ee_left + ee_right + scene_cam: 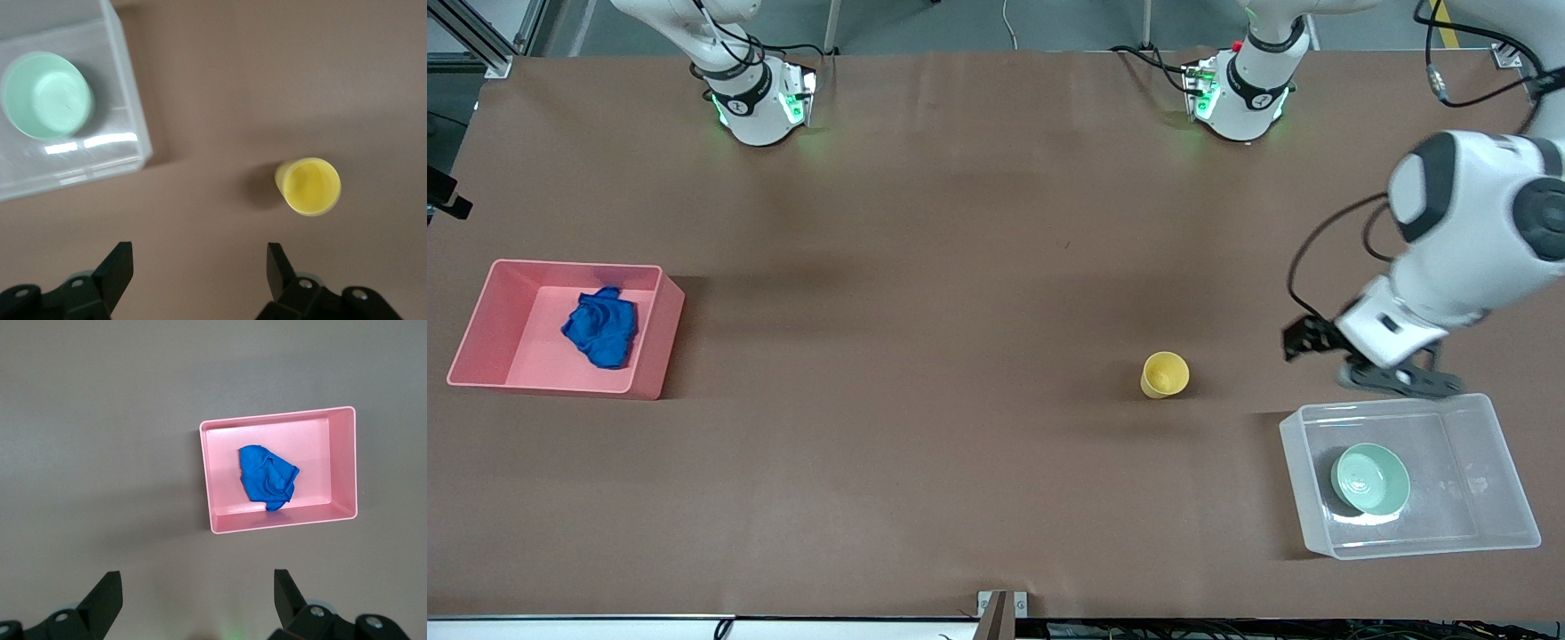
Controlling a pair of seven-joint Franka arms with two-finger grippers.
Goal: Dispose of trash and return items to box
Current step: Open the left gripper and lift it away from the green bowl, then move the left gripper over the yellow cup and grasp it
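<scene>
At the left arm's end of the table: mint-green bowl (1370, 478) inside clear tub (1485, 418).
Left gripper (199, 267): above the table beside the tub, jaws spread wide, empty. Yellow cup (1164, 374): upright on the table. Blue cloth wad (602, 326): in pink bin (660, 333). Right gripper (197, 593): jaws wide, empty.

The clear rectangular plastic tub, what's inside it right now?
Only the shallow mint-green round bowl sits upright inside the clear rectangular plastic tub. The patch of tub floor under the bowl is covered.
</scene>
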